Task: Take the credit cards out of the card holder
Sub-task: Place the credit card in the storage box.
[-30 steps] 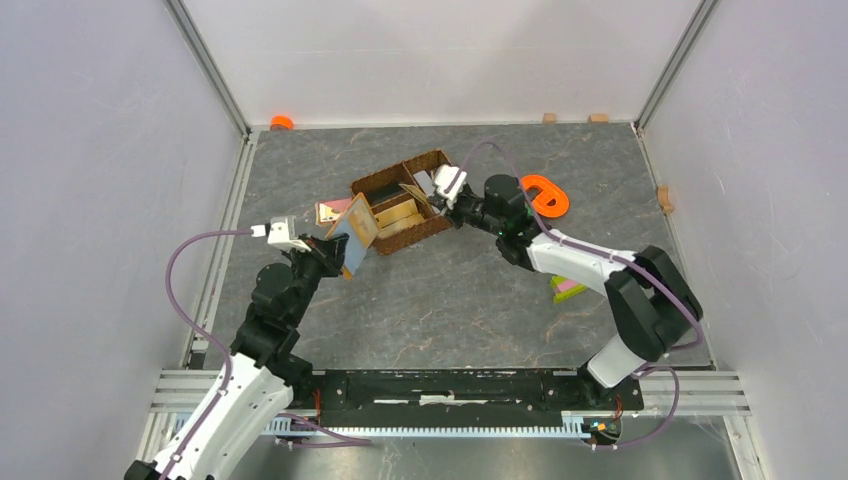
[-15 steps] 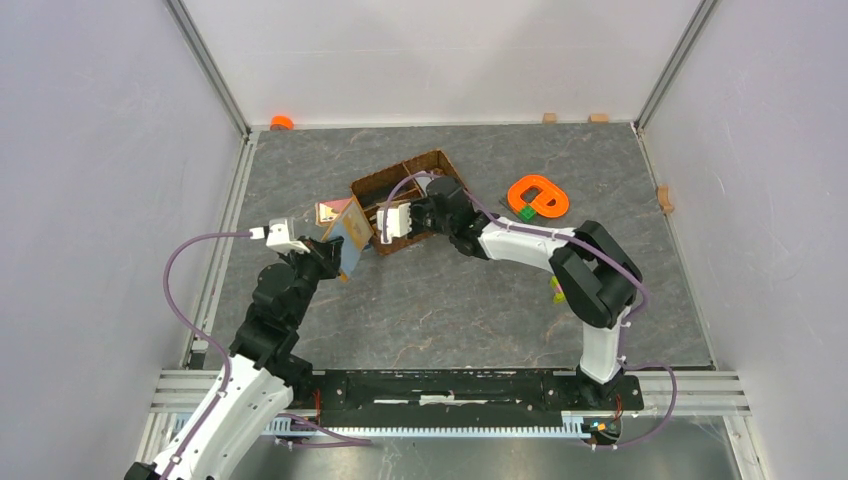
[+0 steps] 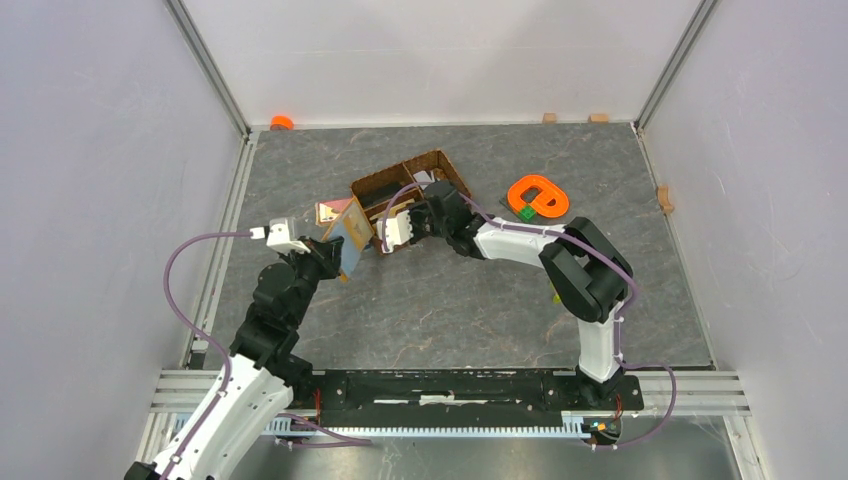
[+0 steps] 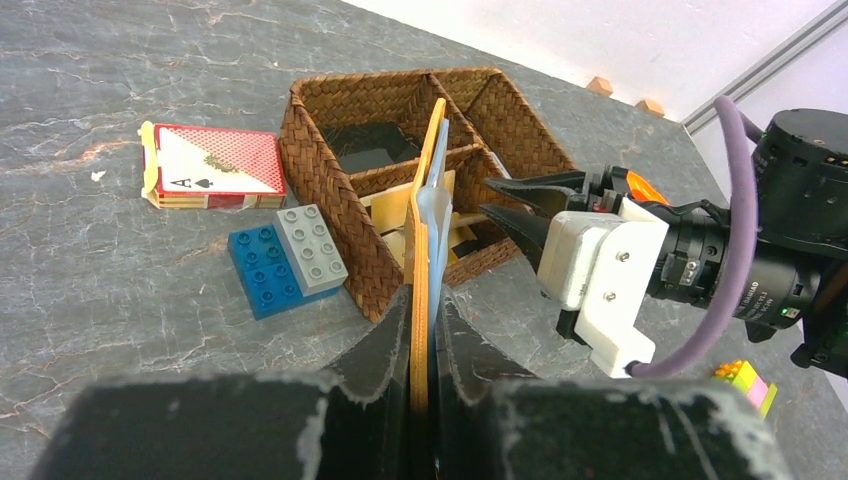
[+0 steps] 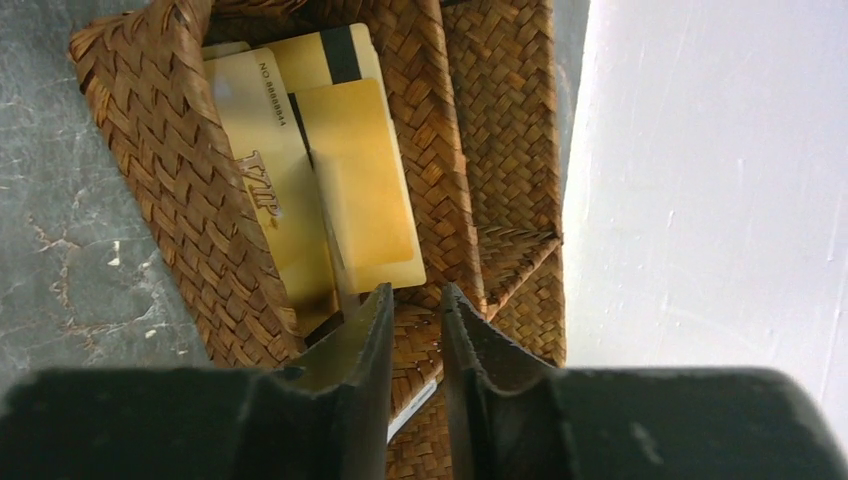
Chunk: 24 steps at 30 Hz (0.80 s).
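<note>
My left tool (image 4: 422, 305) pinches the flat mustard-orange card holder (image 4: 436, 140) upright on edge; my right tool (image 5: 415, 300), narrowly parted and empty, hovers over gold cards (image 5: 365, 190) in the woven wicker basket (image 5: 190, 190).

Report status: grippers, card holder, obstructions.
Left gripper shut on card holder, held on edge. Right gripper slightly open, empty, over wicker basket holding gold cards. Nothing between it and the holder.
</note>
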Each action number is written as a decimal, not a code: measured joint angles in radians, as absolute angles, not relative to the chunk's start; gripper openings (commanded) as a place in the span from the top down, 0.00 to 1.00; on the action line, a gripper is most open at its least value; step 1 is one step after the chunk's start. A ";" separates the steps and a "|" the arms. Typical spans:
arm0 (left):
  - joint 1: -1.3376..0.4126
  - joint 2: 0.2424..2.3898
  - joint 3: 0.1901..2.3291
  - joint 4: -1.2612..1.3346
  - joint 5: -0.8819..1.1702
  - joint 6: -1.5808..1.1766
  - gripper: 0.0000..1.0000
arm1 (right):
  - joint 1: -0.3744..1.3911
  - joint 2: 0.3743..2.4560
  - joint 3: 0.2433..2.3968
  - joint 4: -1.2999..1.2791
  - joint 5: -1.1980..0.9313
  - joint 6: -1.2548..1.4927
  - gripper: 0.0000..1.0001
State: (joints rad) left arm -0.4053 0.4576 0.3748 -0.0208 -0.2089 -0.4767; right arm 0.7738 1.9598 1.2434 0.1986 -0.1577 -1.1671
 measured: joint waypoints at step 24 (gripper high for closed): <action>-0.405 0.818 0.564 0.138 -0.010 -0.501 0.98 | 0.757 1.438 0.791 0.630 0.076 -0.446 0.36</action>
State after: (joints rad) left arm -0.4049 0.8181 0.5644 0.1383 -0.0105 -0.5011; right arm 0.7570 1.4380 0.7906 0.6304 0.0765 -0.4458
